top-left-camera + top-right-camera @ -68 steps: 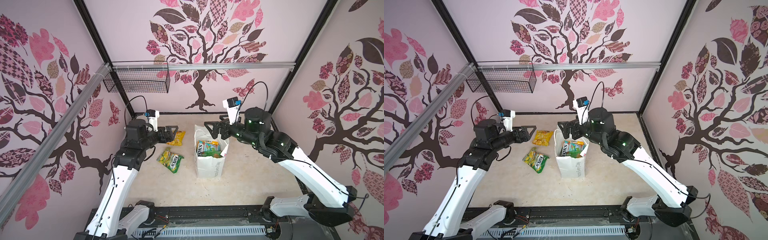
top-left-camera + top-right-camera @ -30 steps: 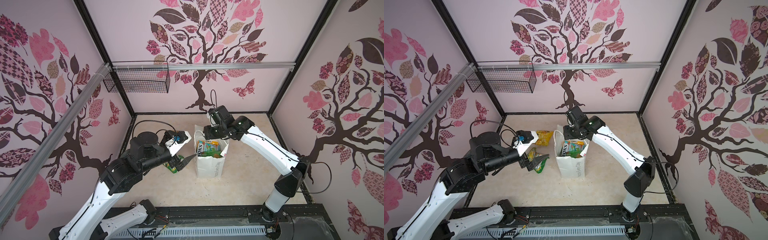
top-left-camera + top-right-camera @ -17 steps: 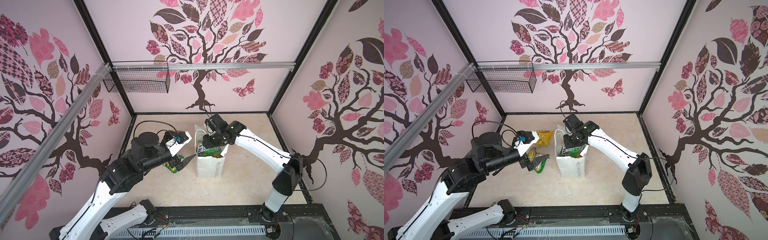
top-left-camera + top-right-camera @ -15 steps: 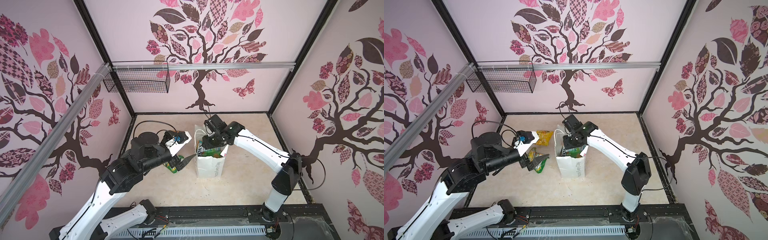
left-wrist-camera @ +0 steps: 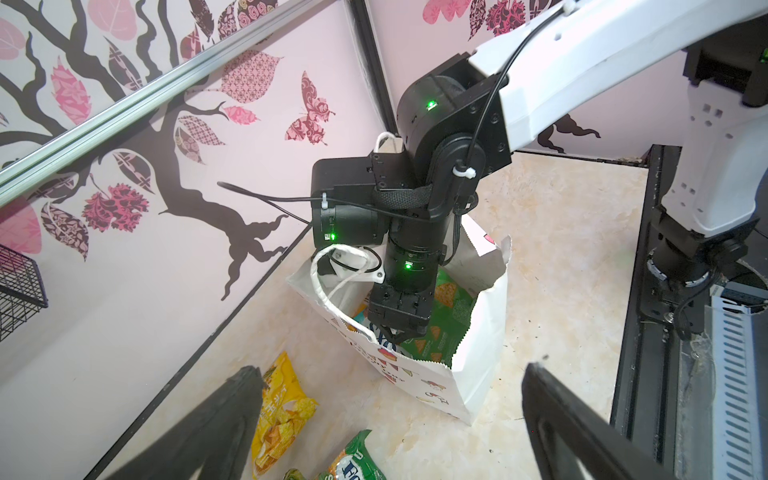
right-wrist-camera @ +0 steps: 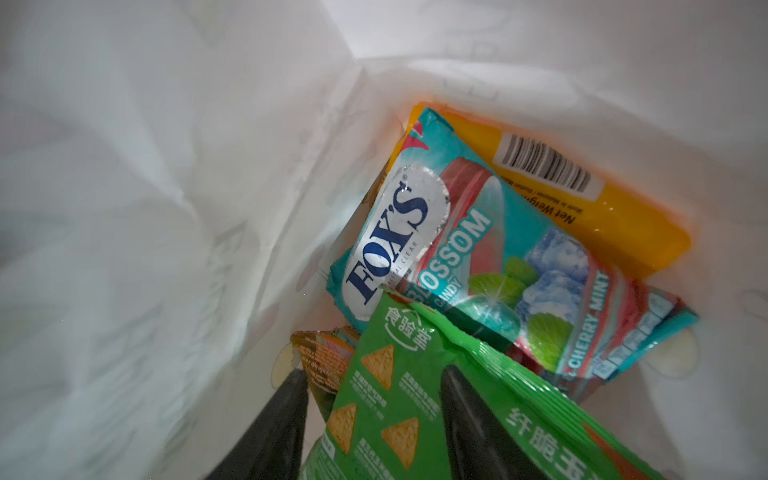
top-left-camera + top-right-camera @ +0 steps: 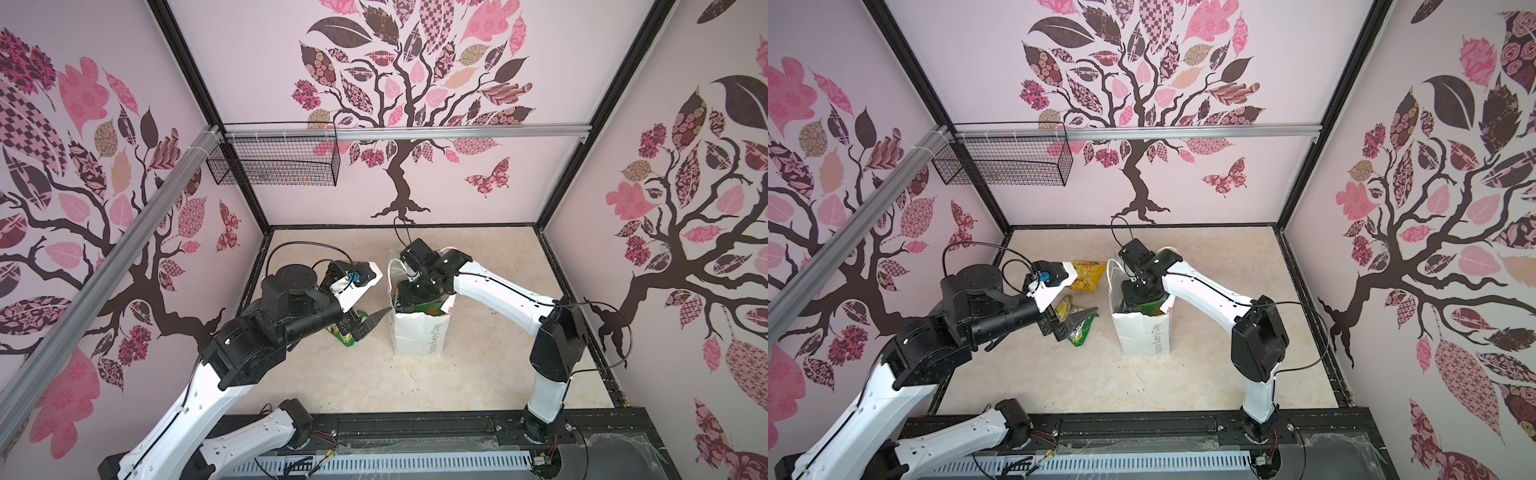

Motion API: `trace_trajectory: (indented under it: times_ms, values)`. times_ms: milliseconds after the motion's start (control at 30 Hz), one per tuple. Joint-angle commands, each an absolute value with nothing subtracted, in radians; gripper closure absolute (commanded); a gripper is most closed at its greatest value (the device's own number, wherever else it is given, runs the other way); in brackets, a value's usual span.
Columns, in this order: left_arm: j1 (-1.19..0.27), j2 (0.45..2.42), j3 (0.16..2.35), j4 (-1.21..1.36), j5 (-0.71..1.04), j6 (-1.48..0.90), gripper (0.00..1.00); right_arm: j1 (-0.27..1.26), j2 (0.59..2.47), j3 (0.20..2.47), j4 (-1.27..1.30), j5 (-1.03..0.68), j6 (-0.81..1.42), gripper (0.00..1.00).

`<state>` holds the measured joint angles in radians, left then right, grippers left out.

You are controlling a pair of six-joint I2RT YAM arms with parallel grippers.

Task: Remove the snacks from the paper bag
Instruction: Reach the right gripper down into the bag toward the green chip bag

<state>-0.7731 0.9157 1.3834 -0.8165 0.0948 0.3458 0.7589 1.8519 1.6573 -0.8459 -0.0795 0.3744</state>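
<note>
Right wrist view: the right gripper (image 6: 374, 374) is down inside the paper bag (image 6: 166, 208), jaws spread either side of the green packet (image 6: 395, 395). Honestly can't tell if they're pinching it yet. A teal packet (image 6: 478, 249) and an orange packet (image 6: 602, 208) sit underneath. The bag stands mid-table (image 7: 1183, 374), toward the back edge. A yellow packet (image 7: 1086, 274) and a green-yellow packet (image 7: 1084, 334) lie out toward the left edge, by the wide-open left gripper (image 7: 1073, 322). Next move: clamp firmly, then lift straight up so the bag doesn't tip.

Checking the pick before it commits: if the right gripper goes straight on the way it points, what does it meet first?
Most likely the green packet: inside the paper bag, the right gripper has its open jaws either side of that packet's edge, with nothing between. Depth is unclear.
</note>
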Motion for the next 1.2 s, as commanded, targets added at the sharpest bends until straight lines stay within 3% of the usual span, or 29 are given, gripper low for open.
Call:
trace_trajectory:
  times_ms: [0, 233, 633, 900, 1167]
  values:
    - [-0.776, 0.910, 1.356, -0.802, 0.096, 0.342, 0.02, 0.763, 1.908, 1.652, -0.845, -0.080, 0.364, 0.40]
    - [-0.777, 0.909, 1.358, -0.808, 0.088, 0.339, 0.02, 0.764, 1.974, 1.639, -0.831, -0.071, 0.357, 0.26]
    - [-0.777, 0.918, 1.355, -0.808, 0.075, 0.328, 0.02, 0.763, 2.032, 1.524, -0.752, -0.089, 0.354, 0.18]
    - [-0.777, 0.918, 1.356, -0.804, 0.056, 0.321, 0.01, 0.762, 2.045, 1.496, -0.740, -0.100, 0.354, 0.38]
    - [-0.776, 0.914, 1.349, -0.805, 0.041, 0.315, 0.01, 0.764, 2.018, 1.516, -0.750, -0.078, 0.353, 0.75]
